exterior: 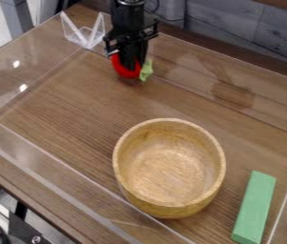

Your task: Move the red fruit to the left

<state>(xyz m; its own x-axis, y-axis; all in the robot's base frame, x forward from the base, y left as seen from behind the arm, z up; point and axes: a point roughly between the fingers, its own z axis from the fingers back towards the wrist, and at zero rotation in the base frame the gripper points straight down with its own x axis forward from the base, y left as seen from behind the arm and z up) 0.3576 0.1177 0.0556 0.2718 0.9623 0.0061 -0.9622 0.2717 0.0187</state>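
Down at the lower middle of the view sits the round wooden bowl (169, 170), upright on the brown wooden tabletop (56, 114), its pale inside turned up to the camera, and just beside it on the right lies the long green rectangular block (254, 208), slanting a little, its top end leaning rightward. Up at the far edge, toward the left, there's a clear, see-through item (82, 34), perhaps a plastic container, though it's too faint to say for sure. And over in the lower left corner, beyond the table's edge, we've got black cables (16, 225).
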